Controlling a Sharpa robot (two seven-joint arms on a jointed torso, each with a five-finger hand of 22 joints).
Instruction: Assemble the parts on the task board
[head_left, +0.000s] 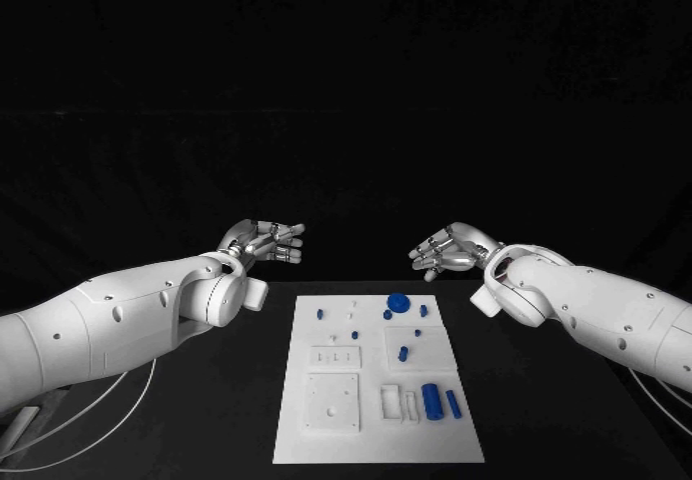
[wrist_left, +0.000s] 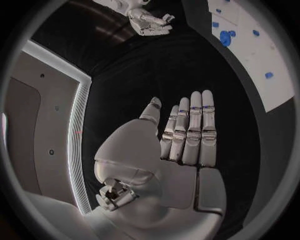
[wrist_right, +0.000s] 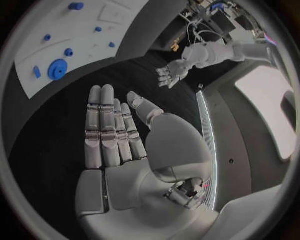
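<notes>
A black table (head_left: 577, 420) is seen from above, with one white task board (head_left: 378, 380) lying at its middle. Two white arms reach in from the sides. The left hand (head_left: 267, 241) and the right hand (head_left: 447, 247) are held above the table beyond the board's far edge, well apart, fingers released and grasping nothing. About nine small blue parts are counted on the board; the largest is a blue cylinder (head_left: 398, 299). Straightened fingers (wrist_left: 195, 131) are shown by the wrist views.
</notes>
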